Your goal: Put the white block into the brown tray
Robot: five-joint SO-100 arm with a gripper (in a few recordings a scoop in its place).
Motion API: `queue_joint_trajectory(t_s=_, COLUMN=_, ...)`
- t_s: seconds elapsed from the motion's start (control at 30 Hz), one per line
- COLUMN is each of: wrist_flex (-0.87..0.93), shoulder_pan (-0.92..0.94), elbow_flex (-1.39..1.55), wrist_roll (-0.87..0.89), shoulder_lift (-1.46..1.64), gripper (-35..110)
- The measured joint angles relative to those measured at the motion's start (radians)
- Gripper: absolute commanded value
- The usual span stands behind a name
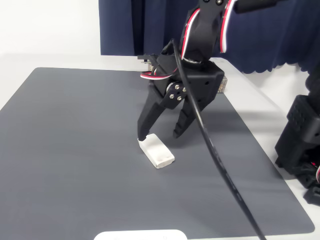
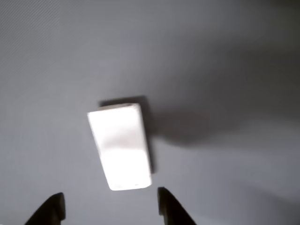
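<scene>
The white block (image 1: 156,151) lies flat on the dark grey mat (image 1: 75,150), angled toward the front right. My black gripper (image 1: 159,136) hangs open just above its far end, with one fingertip (image 1: 142,136) almost touching the block. In the wrist view the white block (image 2: 121,145) sits just ahead of my open gripper (image 2: 108,199), nearly in line with the gap between the fingers. A brown corner that looks like the brown tray (image 1: 223,85) pokes out behind the arm; the rest of it is hidden.
A flat white rounded plate (image 1: 140,235) shows at the front edge of the mat. A dark blue curtain (image 1: 130,25) hangs behind the table. The mat's left half is bare grey surface.
</scene>
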Motion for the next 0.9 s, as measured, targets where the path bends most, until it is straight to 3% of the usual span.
queue_joint_trajectory(t_s=0.4, wrist_flex=0.097, shoulder_pan=0.046, elbow_flex=-0.002, wrist_roll=-0.092, shoulder_lift=-0.038, gripper=51)
queue_joint_trajectory(t_s=0.9, wrist_flex=-0.023, shoulder_pan=0.046, elbow_flex=-0.035, wrist_roll=-0.101, shoulder_lift=-0.152, gripper=50)
